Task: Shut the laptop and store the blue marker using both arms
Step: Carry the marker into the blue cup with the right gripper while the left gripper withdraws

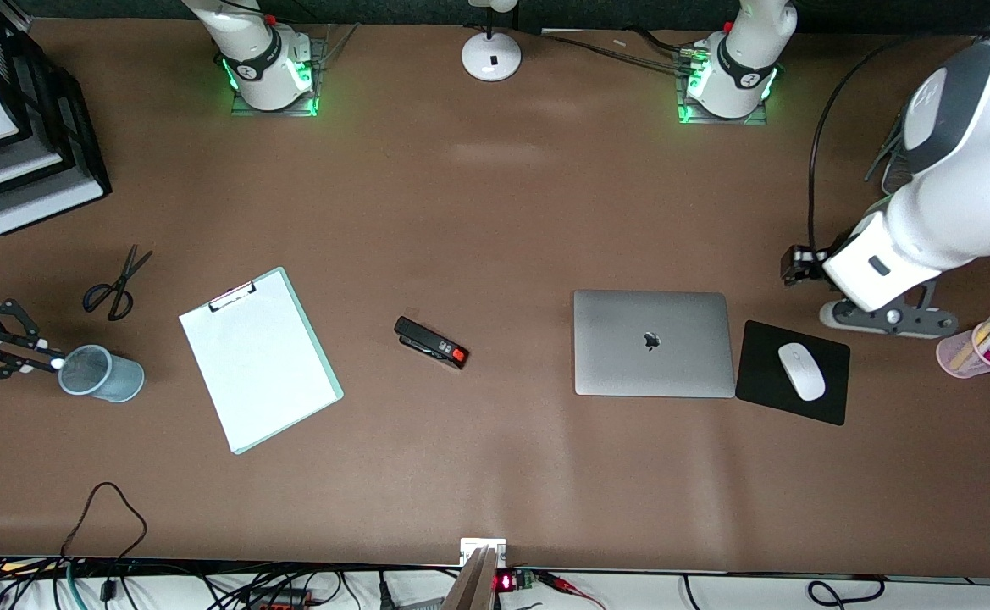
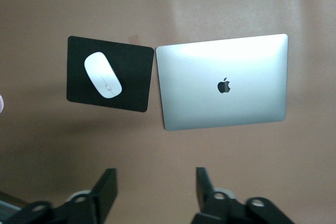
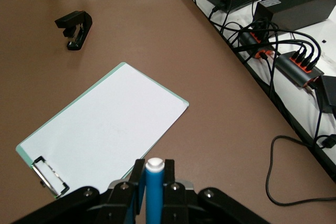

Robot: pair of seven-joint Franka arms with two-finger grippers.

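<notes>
The laptop (image 1: 651,343) lies closed on the table, silver lid up with the dark apple logo; it also shows in the left wrist view (image 2: 223,82). My left gripper (image 1: 799,265) hangs open and empty in the air, over the table beside the black mousepad (image 1: 793,373); its fingers (image 2: 107,184) stand wide apart. My right gripper (image 1: 33,354) is shut on the blue marker (image 3: 155,190), whitish end outward. That end (image 1: 56,363) sits at the rim of a blue-grey mesh cup (image 1: 105,374) at the right arm's end of the table.
A white mouse (image 1: 801,370) lies on the mousepad. A black stapler (image 1: 431,342) and a clipboard (image 1: 259,357) lie between cup and laptop, scissors near the cup. A pink pen cup (image 1: 980,347) and paper trays (image 1: 12,127) stand at the table's ends. Cables (image 3: 283,51) run past the table edge.
</notes>
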